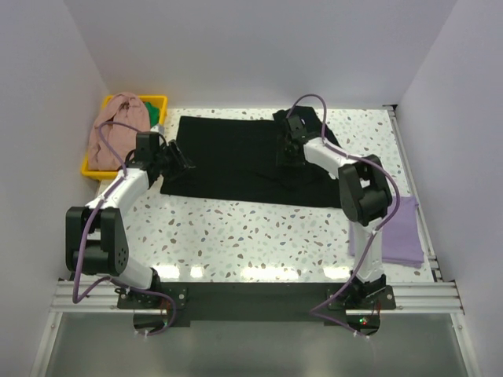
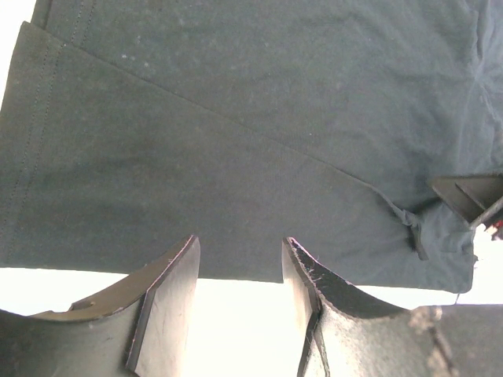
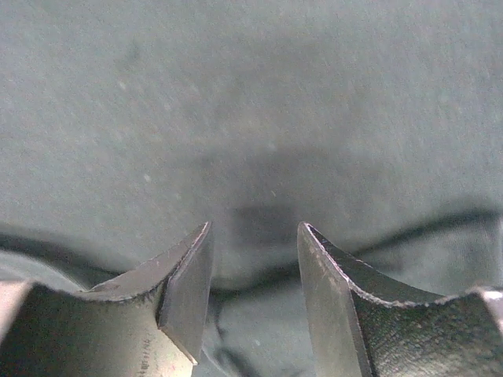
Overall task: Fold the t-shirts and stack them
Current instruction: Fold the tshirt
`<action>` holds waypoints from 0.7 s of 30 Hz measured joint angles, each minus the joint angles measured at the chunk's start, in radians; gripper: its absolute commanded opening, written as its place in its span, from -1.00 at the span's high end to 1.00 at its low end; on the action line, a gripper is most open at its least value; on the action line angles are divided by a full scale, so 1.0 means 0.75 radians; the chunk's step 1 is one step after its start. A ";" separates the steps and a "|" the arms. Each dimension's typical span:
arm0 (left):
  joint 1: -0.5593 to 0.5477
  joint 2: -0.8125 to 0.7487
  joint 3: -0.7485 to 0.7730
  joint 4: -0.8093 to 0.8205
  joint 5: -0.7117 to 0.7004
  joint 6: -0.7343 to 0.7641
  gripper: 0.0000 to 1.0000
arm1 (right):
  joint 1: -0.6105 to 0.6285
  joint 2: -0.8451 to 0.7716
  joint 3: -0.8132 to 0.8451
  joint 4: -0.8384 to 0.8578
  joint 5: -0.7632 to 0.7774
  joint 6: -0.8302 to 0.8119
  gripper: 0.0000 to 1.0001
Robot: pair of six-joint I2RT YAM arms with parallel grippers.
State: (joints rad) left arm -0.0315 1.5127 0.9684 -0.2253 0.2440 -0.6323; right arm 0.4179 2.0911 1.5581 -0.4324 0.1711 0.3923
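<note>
Inspection at the table, 2 arms in view.

1. The black t-shirt (image 1: 228, 157) lay spread flat across the far half of the speckled table (image 1: 259, 236), its long side running left to right. The cloth was mostly smooth, with creases gathered toward its right end.

2. The left gripper (image 1: 182, 162) sat at the shirt's left edge. In the left wrist view the left gripper (image 2: 240, 251) had its jaws standing apart, released and grasping nothing. The hemmed edge of the black t-shirt (image 2: 236, 141) ran just beyond the fingertips, with bare table showing through the gap between them.

3. The right gripper (image 1: 288, 159) was poised over the shirt, right of its centre. In the right wrist view the right gripper (image 3: 253, 236) had its jaws parted, and only the flat surface of the black t-shirt (image 3: 251, 102) showed through the gap. No cloth was pinched. Wrinkles ran across the fabric close by both fingers.

4. A lavender-purple t-shirt (image 1: 397, 232) lay folded near the table's right edge, beside the right arm and well apart from the black one.

5. A yellow bin (image 1: 90, 169) stood at the far left corner. A dusty pink t-shirt (image 1: 118, 126) was heaped in it, with a green t-shirt (image 1: 151, 111) beside that.
</note>
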 measured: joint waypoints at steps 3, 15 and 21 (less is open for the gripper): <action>0.000 0.000 0.000 0.001 0.004 0.002 -0.03 | -0.007 0.034 0.061 -0.018 -0.010 -0.010 -0.02; 0.000 0.000 -0.002 0.001 0.025 0.002 -0.04 | -0.052 -0.429 -0.376 -0.001 0.039 -0.024 -0.17; 0.000 -0.001 -0.003 0.002 0.040 0.002 -0.04 | -0.051 -0.576 -0.595 0.076 0.026 -0.041 -0.30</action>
State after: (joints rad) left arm -0.0315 1.5124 0.9665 -0.2241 0.2741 -0.6312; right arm 0.3794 1.6588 1.1118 -0.3756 0.1905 0.3618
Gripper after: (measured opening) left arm 0.516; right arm 0.642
